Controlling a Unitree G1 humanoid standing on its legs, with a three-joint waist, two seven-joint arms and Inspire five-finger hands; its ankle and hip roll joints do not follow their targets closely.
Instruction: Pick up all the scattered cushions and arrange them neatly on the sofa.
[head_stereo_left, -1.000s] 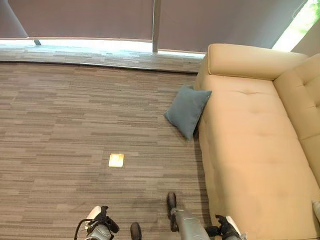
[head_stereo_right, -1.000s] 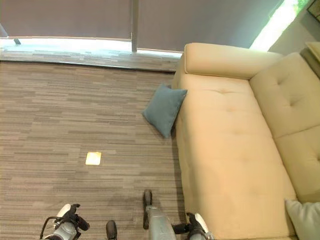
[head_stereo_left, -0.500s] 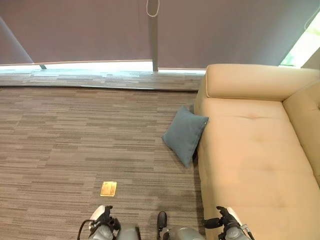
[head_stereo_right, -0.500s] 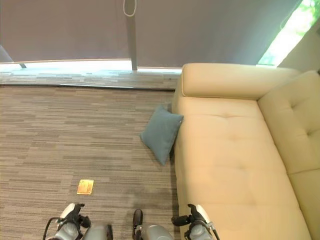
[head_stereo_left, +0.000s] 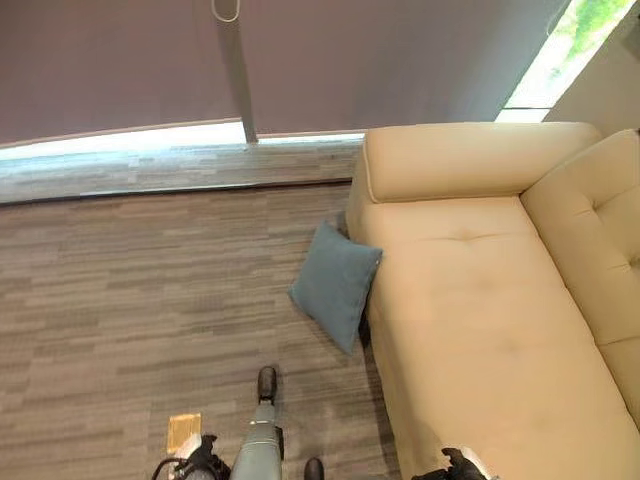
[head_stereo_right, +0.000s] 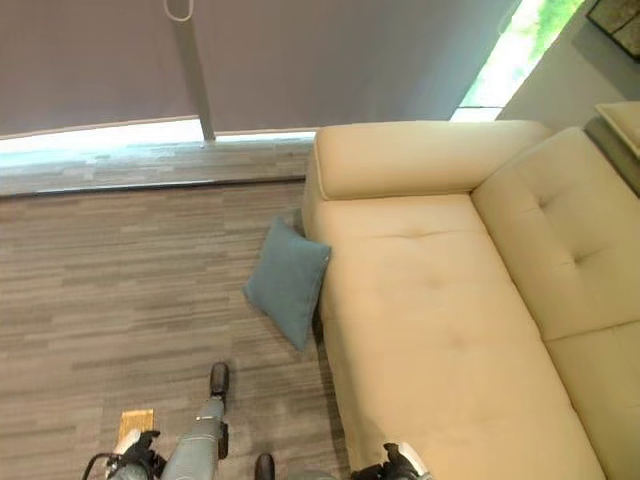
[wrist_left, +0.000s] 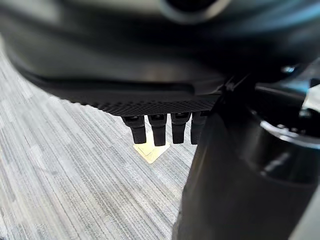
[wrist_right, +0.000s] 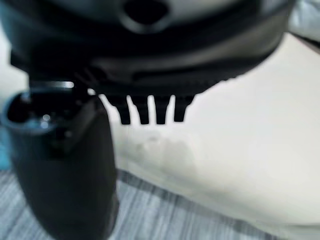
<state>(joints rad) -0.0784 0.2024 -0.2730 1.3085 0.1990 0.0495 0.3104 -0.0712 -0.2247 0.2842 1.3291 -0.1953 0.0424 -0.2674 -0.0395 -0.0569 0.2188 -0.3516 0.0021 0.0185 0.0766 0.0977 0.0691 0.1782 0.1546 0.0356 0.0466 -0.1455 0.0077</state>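
Leaning against the front edge of the cream upholstered sofa (head_stereo_left: 470, 300), a square grey-blue fabric cushion (head_stereo_left: 335, 283) is seen standing tilted on the grey striped carpet floor (head_stereo_left: 130, 290), touching the sofa base near its armrest. A small brass floor plate (head_stereo_left: 183, 432) is set in the carpet near the left hand (wrist_left: 160, 127), whose fingers are extended and hold nothing. The right hand (wrist_right: 150, 107) is positioned over the sofa edge, fingers likewise straight and empty.
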